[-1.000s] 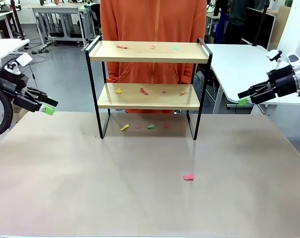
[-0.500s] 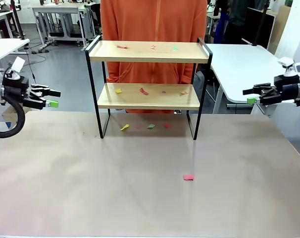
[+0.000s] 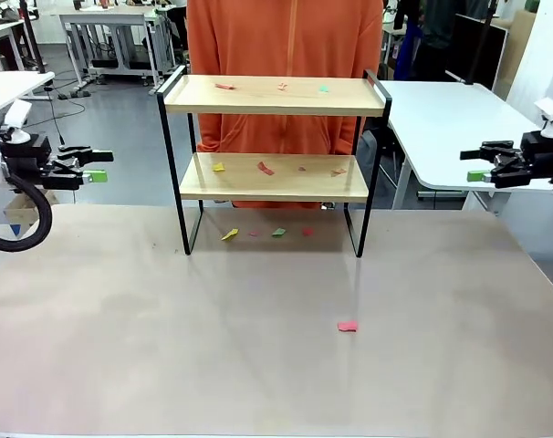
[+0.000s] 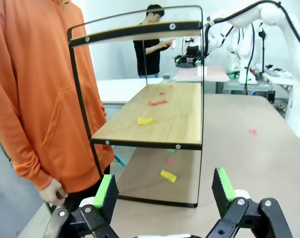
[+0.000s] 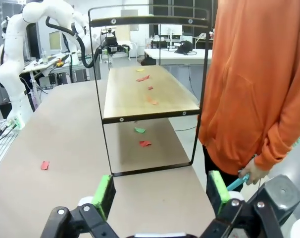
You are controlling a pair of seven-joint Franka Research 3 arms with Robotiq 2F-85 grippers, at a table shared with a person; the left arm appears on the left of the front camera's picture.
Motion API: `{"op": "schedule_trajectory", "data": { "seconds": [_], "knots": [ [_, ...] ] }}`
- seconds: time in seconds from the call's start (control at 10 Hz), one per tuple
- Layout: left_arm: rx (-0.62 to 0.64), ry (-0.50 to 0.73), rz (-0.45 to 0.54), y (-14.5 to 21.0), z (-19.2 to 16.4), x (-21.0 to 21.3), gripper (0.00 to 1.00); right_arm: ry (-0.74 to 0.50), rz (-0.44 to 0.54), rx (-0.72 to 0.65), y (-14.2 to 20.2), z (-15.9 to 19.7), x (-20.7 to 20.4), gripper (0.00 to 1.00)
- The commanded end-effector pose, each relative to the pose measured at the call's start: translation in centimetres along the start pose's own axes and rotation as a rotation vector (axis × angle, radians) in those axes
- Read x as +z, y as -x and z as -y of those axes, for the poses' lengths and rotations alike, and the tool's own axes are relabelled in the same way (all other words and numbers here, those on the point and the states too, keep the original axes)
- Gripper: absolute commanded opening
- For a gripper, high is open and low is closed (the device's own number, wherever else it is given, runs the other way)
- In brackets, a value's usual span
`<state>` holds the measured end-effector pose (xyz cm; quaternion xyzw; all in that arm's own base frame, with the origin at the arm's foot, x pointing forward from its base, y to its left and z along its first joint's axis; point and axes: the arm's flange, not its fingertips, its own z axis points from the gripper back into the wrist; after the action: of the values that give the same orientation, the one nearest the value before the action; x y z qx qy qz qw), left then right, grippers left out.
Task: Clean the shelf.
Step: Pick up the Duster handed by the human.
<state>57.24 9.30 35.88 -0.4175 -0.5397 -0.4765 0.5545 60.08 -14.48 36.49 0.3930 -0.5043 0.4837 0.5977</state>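
Shelf (image 3: 258, 96) stands on the surface (image 3: 213, 365), at the far side, with its long boards running left to right. My left tool (image 3: 96, 167) and right tool (image 3: 473, 164) hang wide open and empty, one off each end. Neither looks nearer.

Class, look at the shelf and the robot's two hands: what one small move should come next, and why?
Probably ease the left hand toward the yellow scrap on the lower board of the shelf. It and the right hand stand open and empty beyond the shelf's ends, and that scrap lies nearest the left end.
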Motion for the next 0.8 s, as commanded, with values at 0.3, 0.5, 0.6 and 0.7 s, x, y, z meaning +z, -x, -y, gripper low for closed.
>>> {"op": "schedule_trajectory", "data": {
  "seconds": [0.3, 0.5, 0.6, 0.7],
  "knots": [
    [0.060, 0.046, 0.103, -0.8, -1.2, 3.2, 1.00, 0.026, 0.072, 0.050, -1.1, 0.2, 1.1, 1.00],
    [0.080, 0.079, 0.142, -0.6, -1.6, 4.3, 1.00, 0.040, 0.079, 0.051, -1.3, 0.3, 1.4, 1.00],
    [0.095, 0.100, 0.159, -0.4, -1.8, 4.6, 1.00, 0.038, 0.081, 0.051, -1.3, 0.4, 1.5, 1.00],
    [0.106, 0.114, 0.178, -0.2, -2.1, 4.9, 1.00, 0.052, 0.085, 0.051, -1.3, 0.5, 1.7, 1.00]
  ]
}}
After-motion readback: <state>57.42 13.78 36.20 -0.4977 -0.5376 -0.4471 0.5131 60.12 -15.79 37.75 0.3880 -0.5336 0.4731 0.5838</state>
